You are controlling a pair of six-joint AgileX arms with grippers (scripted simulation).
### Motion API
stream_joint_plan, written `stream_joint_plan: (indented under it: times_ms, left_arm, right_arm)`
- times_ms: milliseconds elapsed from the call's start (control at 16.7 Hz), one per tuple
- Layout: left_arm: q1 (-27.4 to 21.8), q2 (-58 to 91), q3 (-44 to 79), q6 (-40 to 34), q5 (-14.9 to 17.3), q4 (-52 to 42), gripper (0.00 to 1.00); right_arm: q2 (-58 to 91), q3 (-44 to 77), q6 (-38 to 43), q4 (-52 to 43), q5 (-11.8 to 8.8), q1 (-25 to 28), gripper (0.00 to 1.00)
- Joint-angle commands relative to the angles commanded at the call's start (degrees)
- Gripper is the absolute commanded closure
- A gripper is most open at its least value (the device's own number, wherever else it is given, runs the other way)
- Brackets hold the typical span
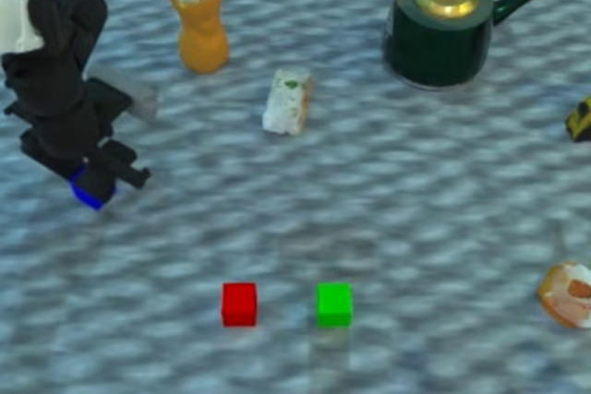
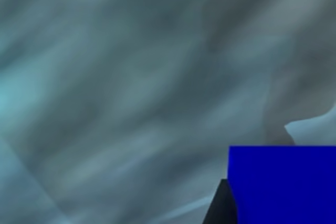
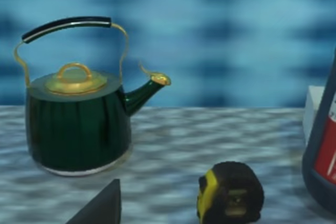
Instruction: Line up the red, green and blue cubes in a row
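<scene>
Judging from how things lie, the task is about two-thirds done. Across the grey, rippled tabletop (image 1: 397, 191), the biggest bystanders sit at the far side: a dark green kettle (image 1: 441, 32) toward the right and an orange bottle (image 1: 196, 11) toward the left, with a pale wrapped block (image 1: 288, 101) between them, none of it part of the job. The left arm reaches in over the tabletop's left side, its left end effector (image 1: 100, 182) down at the blue cube (image 1: 90, 193). In the left wrist view that cube (image 2: 283, 184) fills the corner with a dark finger (image 2: 220, 205) against one face, so the fingers look clamped on it, though whether it is lifted cannot be told. The right end effector is out of the top view; its state cannot be told. Near the front edge, the red cube (image 1: 239, 304) and green cube (image 1: 334, 304) already stand side by side, level, with a gap between. What is left: carrying the blue one over, well apart as it is now, and setting it in line with that pair.
</scene>
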Motion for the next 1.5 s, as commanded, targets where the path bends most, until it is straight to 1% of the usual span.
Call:
stream_joint_plan:
  times_ms: [120, 240, 540, 660, 780, 900, 1020, 1500]
  left_arm:
    - [0.3, -1.7, 2.6, -0.1, -0.1, -4.7, 1.00]
    - [0.6, -3.0, 4.3, -0.1, -0.1, -7.2, 1.00]
    - [0.2, -3.0, 4.4, -0.1, -0.1, -7.4, 1.00]
    - [-1.2, -2.3, 5.6, -2.0, -0.2, -7.9, 1.00]
    - [-4.1, -0.7, 8.1, -6.2, -0.2, -9.0, 1.00]
    - [-8.2, 1.4, 11.4, -12.7, -0.3, -10.7, 1.00]
    - [-13.3, 3.8, 15.2, -21.2, -0.5, -12.6, 1.00]
    - [-36.8, 12.8, 30.6, -65.0, -0.9, -20.4, 1.00]
  right_arm:
    - [0.0, 0.0, 0.0, 0.0, 0.0, 0.0, 0.00]
    - [0.0, 0.0, 0.0, 0.0, 0.0, 0.0, 0.00]
    - [0.0, 0.0, 0.0, 0.0, 0.0, 0.0, 0.00]
    - [0.0, 0.0, 0.0, 0.0, 0.0, 0.0, 0.00]
    - [0.0, 0.0, 0.0, 0.0, 0.0, 0.0, 0.00]
    - [0.0, 0.0, 0.0, 0.0, 0.0, 0.0, 0.00]
    - [0.0, 0.0, 0.0, 0.0, 0.0, 0.0, 0.00]
    - [0.0, 0.0, 0.0, 0.0, 0.0, 0.0, 0.00]
